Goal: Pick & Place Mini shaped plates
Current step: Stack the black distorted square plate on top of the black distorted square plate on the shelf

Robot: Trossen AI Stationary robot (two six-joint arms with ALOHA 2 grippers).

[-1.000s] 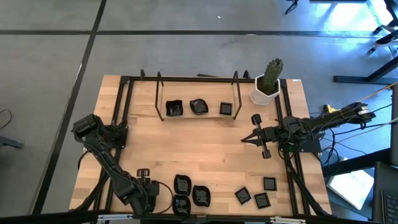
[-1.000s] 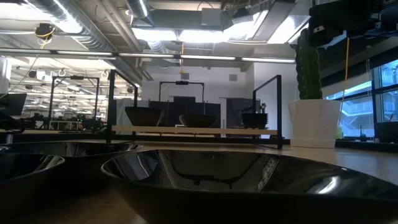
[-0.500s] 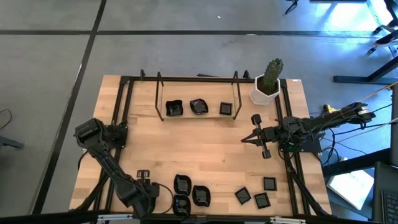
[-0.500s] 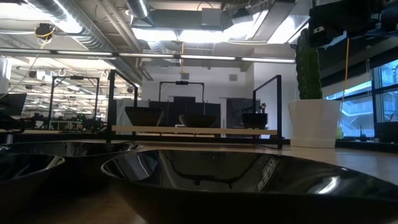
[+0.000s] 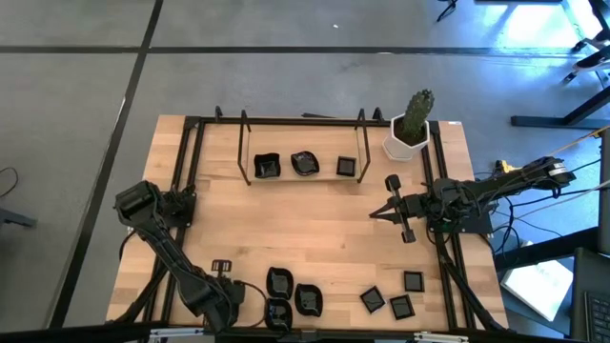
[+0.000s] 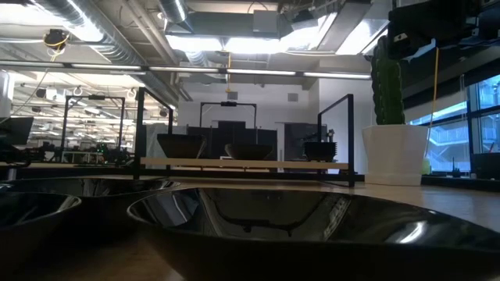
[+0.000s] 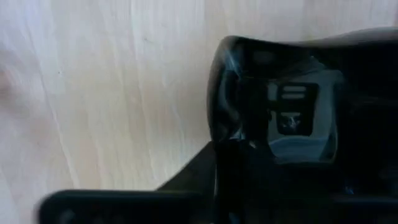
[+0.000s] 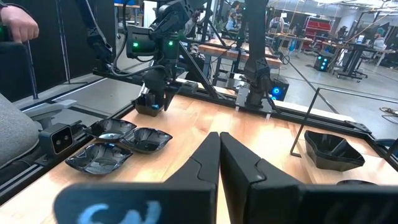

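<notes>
While your left gripper (image 5: 250,295) has barely moved since a second ago, its fingers — wide then — are narrowing beside the near-edge cluster of mini shaped plates (image 5: 294,297); any grip cannot be told. Your right gripper (image 5: 375,213) — fingers together, empty — hovers unchanged mid-table at right.

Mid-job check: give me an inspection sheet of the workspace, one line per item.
Surface: wooden table inside a black frame.
Job's things: three mini plates by the far rack; leaf-like plates and square plates along the near edge.
Clutter: potted cactus at the far right corner.
Pincers: left pincer low at the leaf-like plates; right pincer shut, empty, above mid-table.
Cables: bundle off the right edge.
Surroundings: a hand, workshop benches.
</notes>
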